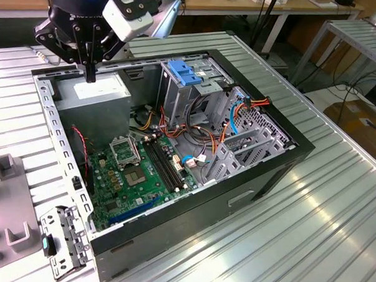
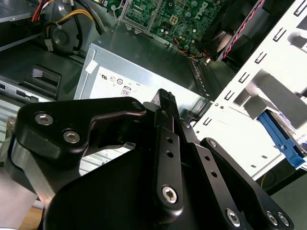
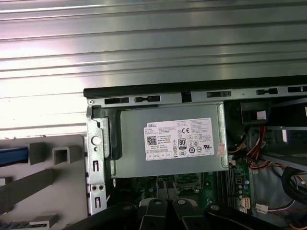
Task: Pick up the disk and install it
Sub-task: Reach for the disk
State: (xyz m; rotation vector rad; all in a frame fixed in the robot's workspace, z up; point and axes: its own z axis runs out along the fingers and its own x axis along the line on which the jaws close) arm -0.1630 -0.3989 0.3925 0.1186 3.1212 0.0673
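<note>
A ribbed metal counter (image 1: 335, 203) is seen carrying an open computer case (image 1: 190, 222), laid on its side. Inside, a green motherboard (image 1: 133, 176), a grey power supply (image 1: 93, 93) with a white label and a metal drive cage (image 1: 178, 90) are exposed, with orange and red wires looped between them. Behind the counter, tables (image 1: 256, 10) with hanging cables are visible, and a cardboard box (image 1: 360, 120) lies on the floor at the exterior view's right.

The arm is held over the far corner of the case at the exterior view's left, its wrist turned so that the gripper (image 1: 90, 73) points straight down. The gripper is poised just above the power supply, its fingers drawn together and nothing held between them.

The disk (image 3: 12, 155) is seen in the first wrist view as a blue edge on a grey holder (image 3: 48, 191) outside the case, just beside its perforated metal wall. It is well apart from the gripper.
</note>
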